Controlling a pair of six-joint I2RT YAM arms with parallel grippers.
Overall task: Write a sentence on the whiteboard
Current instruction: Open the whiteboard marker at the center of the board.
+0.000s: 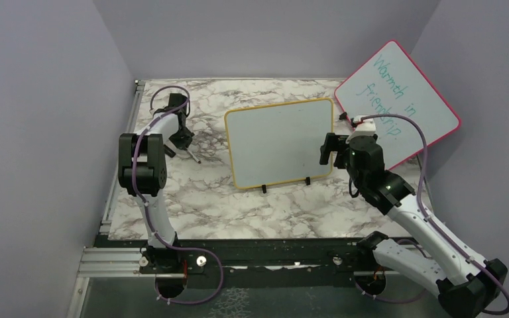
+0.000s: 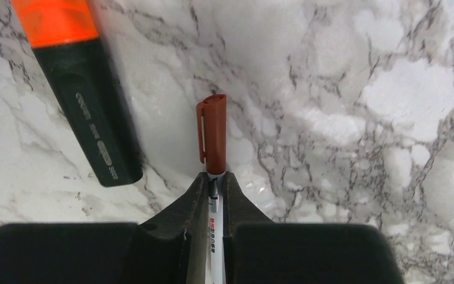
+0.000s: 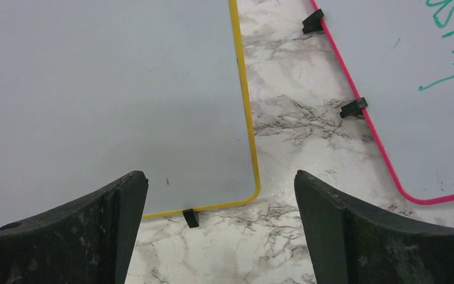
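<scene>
The whiteboard (image 1: 280,143) lies near the middle of the marble table (image 1: 252,205), a white rectangle in a thin yellow frame with rounded corners, and its surface is blank, with no writing on it. Two small black clip feet (image 1: 285,185) show along its near edge. From my right wrist I see its lower right corner (image 3: 245,195) and one foot just under the frame.

At about 2 o'clock from it leans a second board (image 1: 397,106) with a pink-red frame, tilted against the right wall and carrying teal handwriting (image 1: 388,99) in two lines. Two black clips sit on its edge in my right wrist view.

At about 9 o'clock from the whiteboard, well apart from it, my left pincer (image 1: 184,142) points down at the table. Its fingers (image 2: 192,204) are pressed tight on a thin white pen (image 2: 215,171) with a brown cap, the cap sticking out beyond the tips. Just beside it at 10 o'clock lies a thick marker (image 2: 83,100), dark-bodied with an orange end.

My right pincer (image 1: 329,150) sits at the whiteboard's right edge, its fingers (image 3: 112,219) spread wide with nothing between them.

I count two boards, one pen, one marker and two arms.
</scene>
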